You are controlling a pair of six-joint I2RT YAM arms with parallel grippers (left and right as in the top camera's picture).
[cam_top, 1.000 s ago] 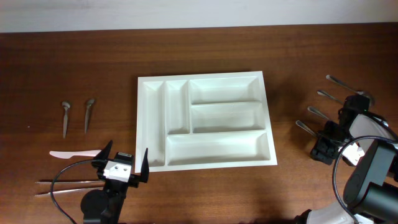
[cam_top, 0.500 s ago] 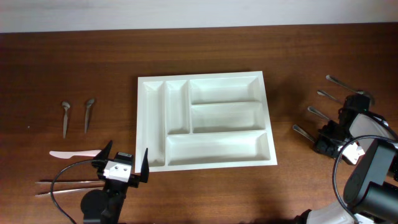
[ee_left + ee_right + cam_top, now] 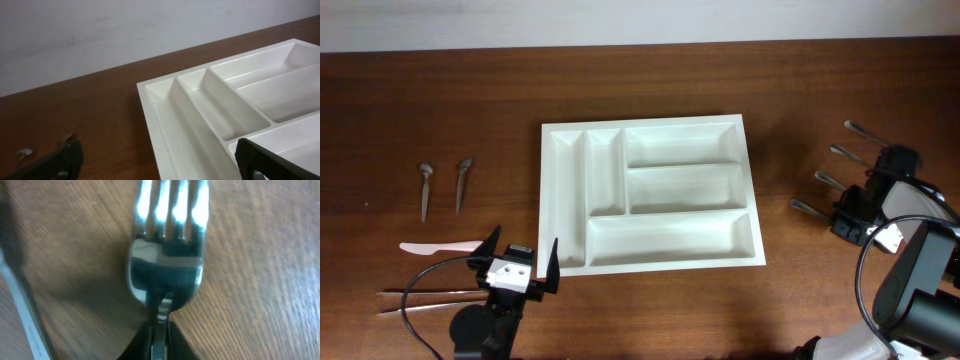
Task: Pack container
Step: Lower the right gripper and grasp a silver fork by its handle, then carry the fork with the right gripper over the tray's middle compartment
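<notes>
Five compartments make up the container (image 3: 650,195), the white tray lying flat at the centre of the overhead frame on the brown surface (image 3: 800,80). Two narrow ones run top to bottom on its left side and three wide ones lie across on its right. Every one I can see shows only bare white plastic. The left gripper (image 3: 520,252) sits just below the tray's lower left corner. In its wrist view the dark fingers (image 3: 272,162) stand wide apart at the two bottom corners of the frame, with nothing between them but the tray's left part ahead. At far left, well apart from the tray, two small spoons (image 3: 443,186) lie side by side. A pale pink knife (image 3: 438,246) lies below them, and a pair of thin rods (image 3: 425,293) lies lower still, beside the left arm's cable. At the right edge of the overhead frame, metal utensils (image 3: 842,153) lie in a slanted row. The right gripper (image 3: 853,214) is down at the lowest of them, a fork (image 3: 167,255). The right wrist view shows that fork's tines pointing to the top of the frame and its narrow neck pinched between the fingers (image 3: 176,342), which are closed onto it. Another utensil's handle (image 3: 22,310) runs blurred along the left edge of that view, close beside the fork.
</notes>
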